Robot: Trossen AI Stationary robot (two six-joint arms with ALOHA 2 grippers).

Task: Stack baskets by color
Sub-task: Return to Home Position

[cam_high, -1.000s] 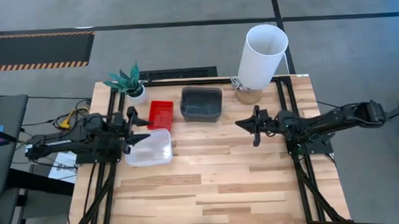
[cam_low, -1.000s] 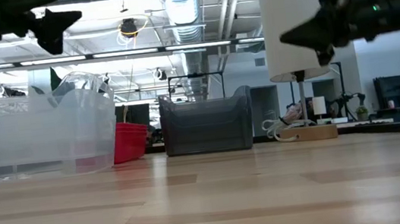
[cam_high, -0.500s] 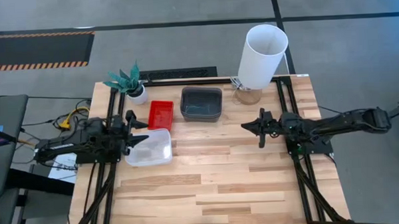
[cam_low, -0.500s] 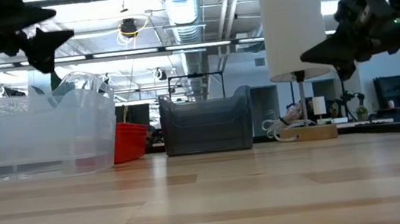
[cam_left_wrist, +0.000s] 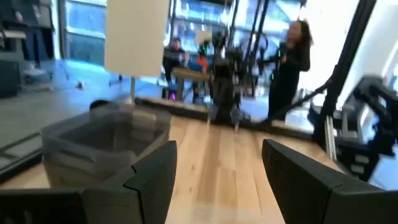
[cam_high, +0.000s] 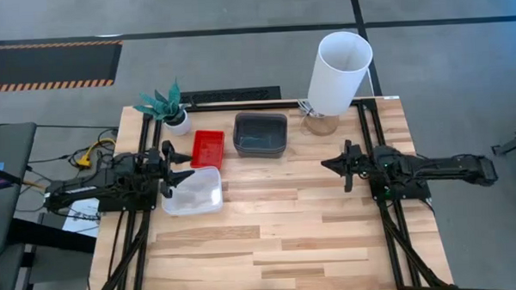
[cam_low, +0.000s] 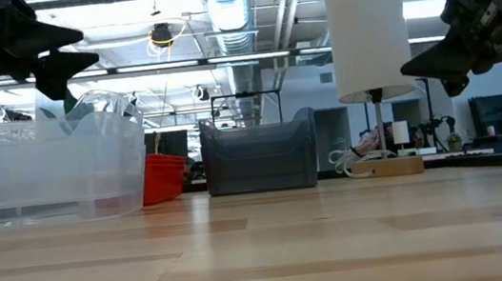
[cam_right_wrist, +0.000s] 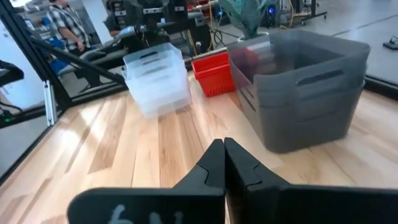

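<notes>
Three stacks of baskets, sorted by colour, stand on the table [cam_high: 330,237], so the job appears finished and the remaining risks lie in parking the arms. The largest hazard is the tall white cylinder [cam_high: 339,73] at the back right: it stands on a narrow base, and a wide swing of the right arm could topple it toward the grey stack [cam_high: 260,133] just beside it at back centre. That grey stack sits squarely nested as far as the right wrist view shows, and it is well apart from both arms, so the risk there is low. The clear stack [cam_high: 195,192], front left, is the chief concern. The left gripper [cam_high: 186,166] hangs over its left edge, above its rim in the low view, with its fingers spread wide. A drop in height while it draws back could catch a fingertip on the light plastic wall and drag or tip the stack. The red stack [cam_high: 208,148] lies between the clear and grey stacks, close to the clear one; I cannot tell whether they touch, but a shove to the clear stack would likely carry into it. The potted plant [cam_high: 164,103] stands behind the left arm and could be brushed by its elbow. The right gripper [cam_high: 327,165], fingers pressed together and holding nothing, hovers over bare wood; risk negligible.
</notes>
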